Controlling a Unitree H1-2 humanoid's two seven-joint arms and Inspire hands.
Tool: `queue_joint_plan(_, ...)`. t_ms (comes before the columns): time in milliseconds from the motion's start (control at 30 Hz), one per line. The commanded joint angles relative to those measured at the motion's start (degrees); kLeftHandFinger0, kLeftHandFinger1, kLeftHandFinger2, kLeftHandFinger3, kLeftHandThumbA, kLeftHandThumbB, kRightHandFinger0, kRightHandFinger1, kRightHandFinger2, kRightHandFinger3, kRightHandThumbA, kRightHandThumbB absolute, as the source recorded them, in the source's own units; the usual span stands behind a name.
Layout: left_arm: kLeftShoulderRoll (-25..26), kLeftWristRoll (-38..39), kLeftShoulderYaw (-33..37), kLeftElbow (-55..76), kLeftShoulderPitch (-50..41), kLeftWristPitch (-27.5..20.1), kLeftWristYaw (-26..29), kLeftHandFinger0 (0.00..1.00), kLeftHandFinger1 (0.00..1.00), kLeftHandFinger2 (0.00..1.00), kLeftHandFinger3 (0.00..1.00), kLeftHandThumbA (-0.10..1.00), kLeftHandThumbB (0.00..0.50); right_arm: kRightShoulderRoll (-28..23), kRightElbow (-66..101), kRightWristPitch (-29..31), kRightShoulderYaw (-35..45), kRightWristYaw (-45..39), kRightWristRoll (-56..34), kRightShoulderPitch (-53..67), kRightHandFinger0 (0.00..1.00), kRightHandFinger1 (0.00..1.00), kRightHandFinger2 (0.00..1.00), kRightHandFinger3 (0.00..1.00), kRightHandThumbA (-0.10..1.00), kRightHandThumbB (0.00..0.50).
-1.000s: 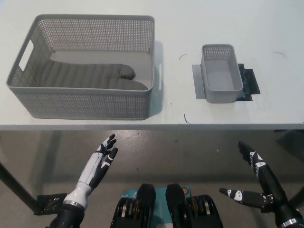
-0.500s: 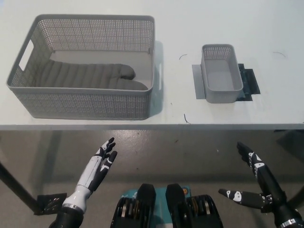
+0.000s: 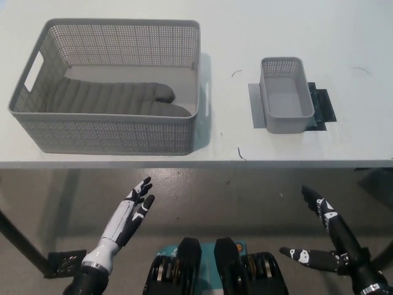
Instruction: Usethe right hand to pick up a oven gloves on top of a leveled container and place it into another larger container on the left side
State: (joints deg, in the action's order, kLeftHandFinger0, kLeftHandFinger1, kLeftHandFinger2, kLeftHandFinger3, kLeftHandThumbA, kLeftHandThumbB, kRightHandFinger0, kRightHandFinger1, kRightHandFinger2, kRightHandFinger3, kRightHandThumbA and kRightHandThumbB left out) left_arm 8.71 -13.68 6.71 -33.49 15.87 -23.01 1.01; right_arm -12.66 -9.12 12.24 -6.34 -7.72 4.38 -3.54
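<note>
While your black right hand (image 3: pixel 334 243) hangs spread and empty at lower right, the oven glove (image 3: pixel 113 98) lies flat inside the large basket (image 3: pixel 110 132) at upper left, well apart; the white left hand (image 3: pixel 130 215) rests spread at lower left.

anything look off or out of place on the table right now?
Nothing spilled or damaged. The oven glove lies flat inside the large basket; the small container is empty, sitting slightly askew on its grey and black pads. Both the left robot hand and right robot hand are open below the table edge.
</note>
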Motion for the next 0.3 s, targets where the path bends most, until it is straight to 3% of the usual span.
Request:
queue_joint_plan(0, 1.1, -0.2, 0.2, 1.7, 0.3, -0.1, -0.5, 1.0, 1.0, 1.0, 1.0, 1.0, 0.424, -0.8, 1.4, 1.4, -0.3, -0.9, 1.0, -1.1, 1.0, 1.0, 1.0, 1.0, 1.0, 0.141)
queue_joint_plan(267, 1.0, -0.4, 0.2, 1.9, 0.2, 0.0, -0.4, 1.0, 1.0, 1.0, 1.0, 1.0, 0.429, -0.9, 1.6, 1.1, -0.3, -1.3, 1.2, -1.1, 1.0, 1.0, 1.0, 1.0, 1.0, 0.137)
